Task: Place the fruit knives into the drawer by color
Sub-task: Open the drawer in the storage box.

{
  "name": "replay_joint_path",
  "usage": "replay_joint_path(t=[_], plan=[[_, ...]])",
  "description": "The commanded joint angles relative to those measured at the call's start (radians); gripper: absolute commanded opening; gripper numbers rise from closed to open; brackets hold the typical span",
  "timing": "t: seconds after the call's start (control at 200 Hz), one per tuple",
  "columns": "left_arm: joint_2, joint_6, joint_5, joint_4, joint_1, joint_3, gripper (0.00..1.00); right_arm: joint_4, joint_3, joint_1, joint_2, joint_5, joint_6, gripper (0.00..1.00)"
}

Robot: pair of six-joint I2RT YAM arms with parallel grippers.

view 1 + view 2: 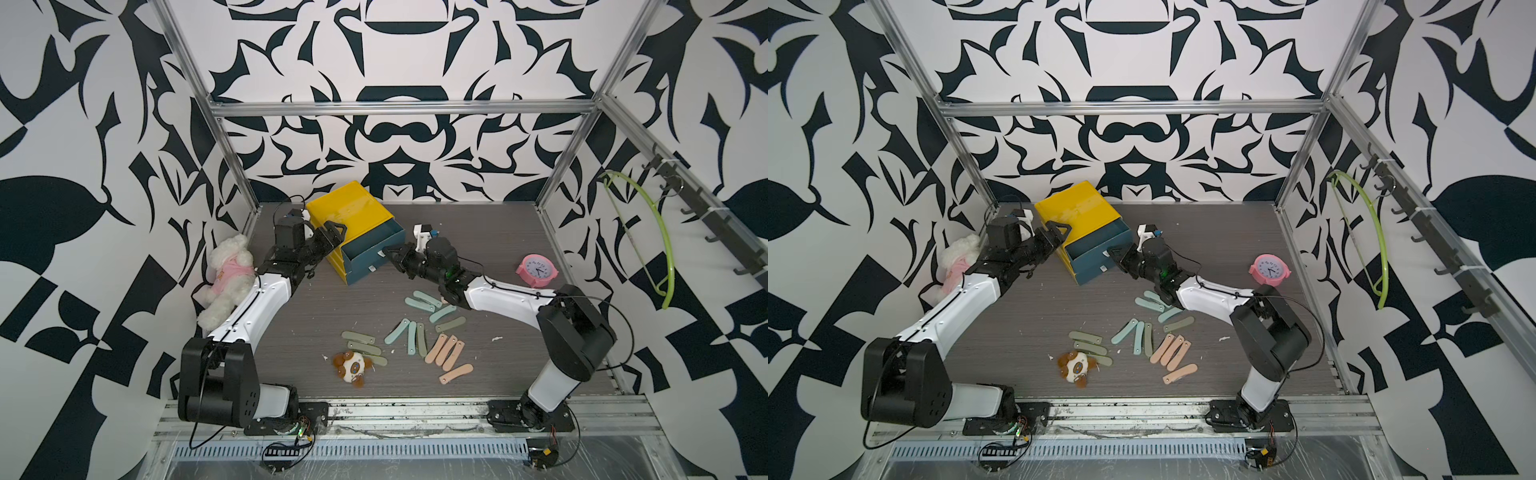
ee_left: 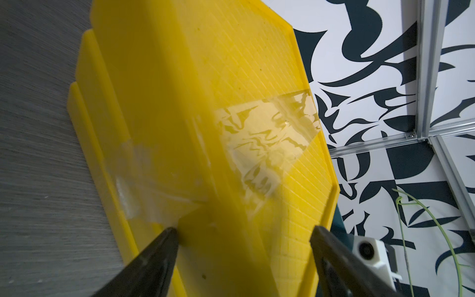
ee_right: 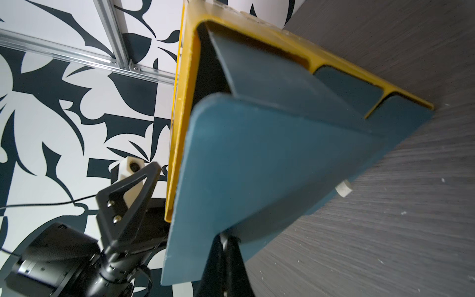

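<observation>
The fruit knives lie loose on the table in both top views: pale teal ones (image 1: 424,300) (image 1: 1152,302), olive green ones (image 1: 358,337) (image 1: 1086,337) and peach ones (image 1: 446,352) (image 1: 1173,352). A yellow cabinet (image 1: 349,210) (image 2: 180,102) stands at the back with its top teal drawer (image 1: 371,271) (image 3: 257,167) pulled out; no knife shows in it. My right gripper (image 1: 386,252) (image 3: 227,235) is shut on the drawer's front edge, the handle hidden between its jaws. My left gripper (image 1: 334,232) (image 2: 244,230) is open, straddling the cabinet's upper left corner, one fingertip (image 2: 171,231) touching its side.
A white plush dog in pink (image 1: 226,274) lies behind my left arm. A brown-and-white plush toy (image 1: 352,368) sits beside the olive knives. A pink clock (image 1: 537,271) stands at the right, and a green hanger (image 1: 656,232) hangs on the right wall. A lower drawer shows a white knob (image 3: 343,191).
</observation>
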State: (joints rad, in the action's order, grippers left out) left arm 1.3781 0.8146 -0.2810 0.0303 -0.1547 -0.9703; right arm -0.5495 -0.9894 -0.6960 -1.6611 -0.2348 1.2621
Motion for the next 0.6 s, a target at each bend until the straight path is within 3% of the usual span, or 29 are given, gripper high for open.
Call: replay_joint_path(t=[0.0,0.4,0.595], plan=[[0.011,0.007,-0.011,0.028,0.003,-0.029,0.86,-0.026,0.040,-0.012,0.091,-0.032,-0.023,0.00],[0.024,0.017,-0.012,0.040,0.002,-0.024,0.86,0.092,0.140,-0.012,0.177,-0.003,-0.052,0.00],[0.016,0.012,-0.004,0.033,0.000,-0.025,0.94,0.182,0.121,-0.012,0.190,0.017,-0.095,0.38]])
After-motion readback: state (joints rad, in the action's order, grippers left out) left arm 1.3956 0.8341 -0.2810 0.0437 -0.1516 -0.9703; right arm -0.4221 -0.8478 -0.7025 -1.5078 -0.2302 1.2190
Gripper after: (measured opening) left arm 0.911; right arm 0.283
